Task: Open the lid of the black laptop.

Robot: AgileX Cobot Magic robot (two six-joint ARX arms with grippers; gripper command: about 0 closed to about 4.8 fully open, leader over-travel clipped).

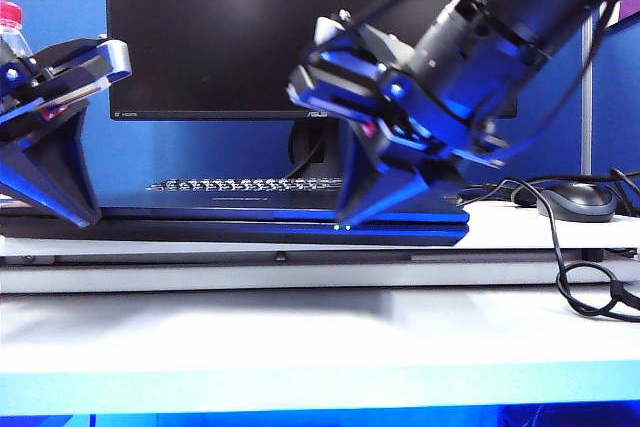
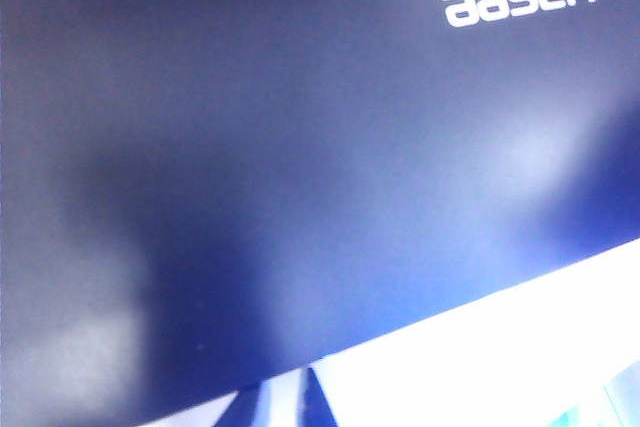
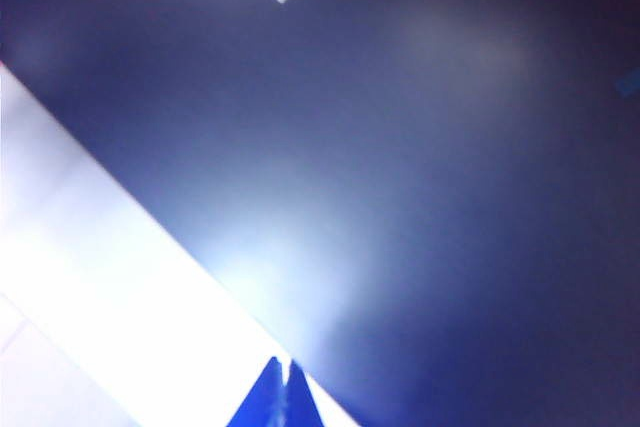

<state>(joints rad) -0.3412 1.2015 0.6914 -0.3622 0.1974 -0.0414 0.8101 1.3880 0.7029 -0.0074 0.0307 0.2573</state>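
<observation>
At the far left a bottle (image 1: pixel 10 27) with a pink cap stood behind the left gripper (image 1: pixel 85 217), which pointed down with its tip at the left end of the black laptop (image 1: pixel 280 225); in its wrist view both fingertips showed at the lid's edge with a small gap between them, so it was nearly closed. The laptop lay flat and shut on the white table (image 1: pixel 300 327), its lid (image 2: pixel 300 167) down, the upside-down "Hasee" name showing on its blue-sheened back. Behind it sat a keyboard (image 1: pixel 240 185) and a large monitor (image 1: pixel 250 27). The right gripper (image 1: pixel 343 219) came down at the front edge by two small white lights (image 1: pixel 341 228); its fingertips (image 3: pixel 268 397) looked pressed nearly together there, gripping nothing I could see. A mouse (image 1: pixel 575 200) and a cable (image 1: pixel 585 282) lay at the right.
</observation>
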